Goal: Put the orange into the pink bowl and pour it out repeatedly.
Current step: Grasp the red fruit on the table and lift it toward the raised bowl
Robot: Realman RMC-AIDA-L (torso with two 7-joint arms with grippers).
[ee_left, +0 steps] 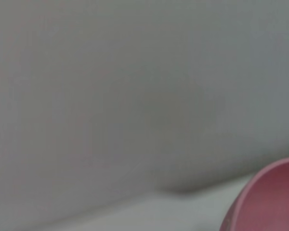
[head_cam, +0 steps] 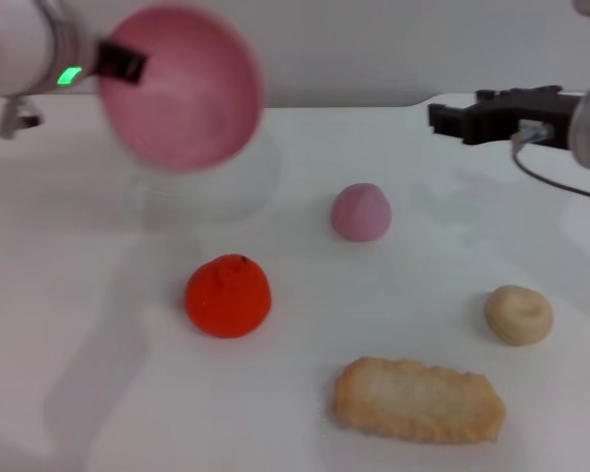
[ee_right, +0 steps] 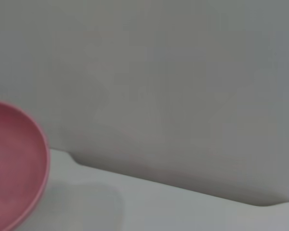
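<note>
Left pincer (head_cam: 121, 62) clamps tipped, empty bowl (head_cam: 182, 88) aloft; level it gently onto worktop (head_cam: 98, 393) beside orange (head_cam: 228, 296); right pincer (head_cam: 452, 118) moving, fingers' state unclear.

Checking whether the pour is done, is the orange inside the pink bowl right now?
No, the orange sits on the table while the tipped pink bowl, held up by the left tool, is empty.

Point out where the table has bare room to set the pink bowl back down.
Widest bare patch: the table left of the orange, under the pink bowl that the left gripper holds tilted in the air. Another lies between the pink dome and the right gripper. Crowded: the near right, with doughnut and cracker.
</note>
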